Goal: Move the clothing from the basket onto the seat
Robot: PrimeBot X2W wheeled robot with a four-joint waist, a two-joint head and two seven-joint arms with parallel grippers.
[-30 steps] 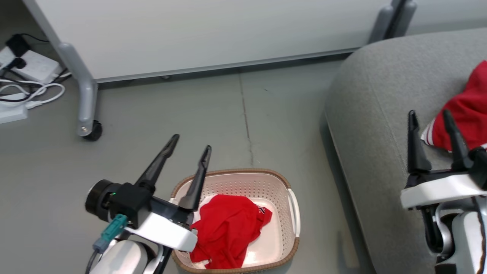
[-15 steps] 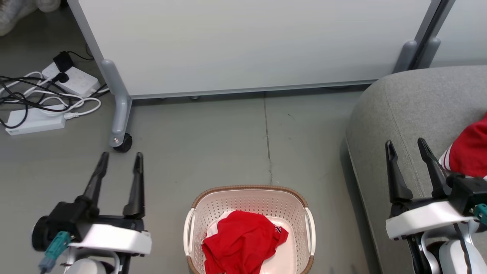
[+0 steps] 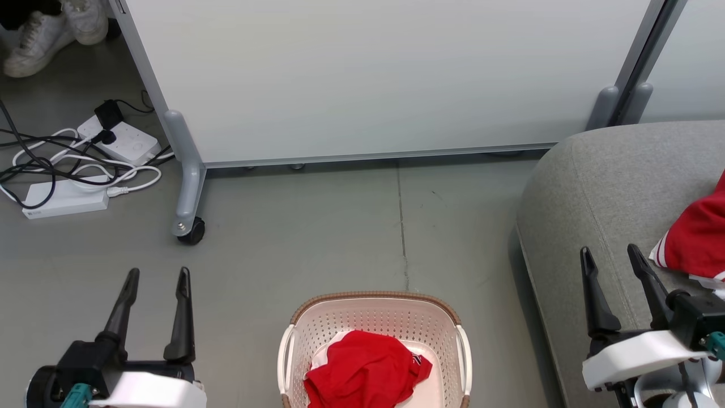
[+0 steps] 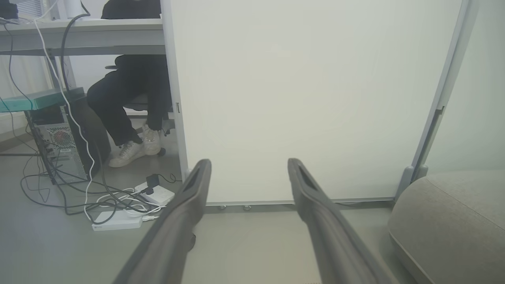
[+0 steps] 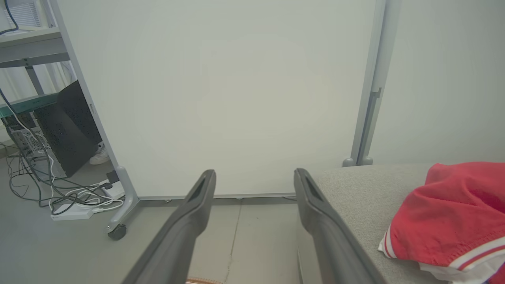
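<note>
In basket (image 3: 340, 323), on floor (image 3: 340, 226), red clothing (image 3: 362, 379) bunched, awaiting pickup; second red garment (image 3: 696, 238) laid on seat (image 3: 595, 187). Held spread wide, empty, readied for grasp: left jaws, right jaws.

Bare floor (image 3: 340, 226) at frame centre lies open above the basket (image 3: 374, 294). Partition panel (image 3: 368, 79) blocks the top; cables (image 3: 34, 170) clutter upper left; sofa (image 3: 595, 187) bounds the right.

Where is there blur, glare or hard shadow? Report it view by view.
Head view: sharp, evenly lit, soft shadow on the floor beside the sofa. Left wrist view: fingers blurred near the lens. Right wrist view: fingers blurred too, red clothing crisp.
</note>
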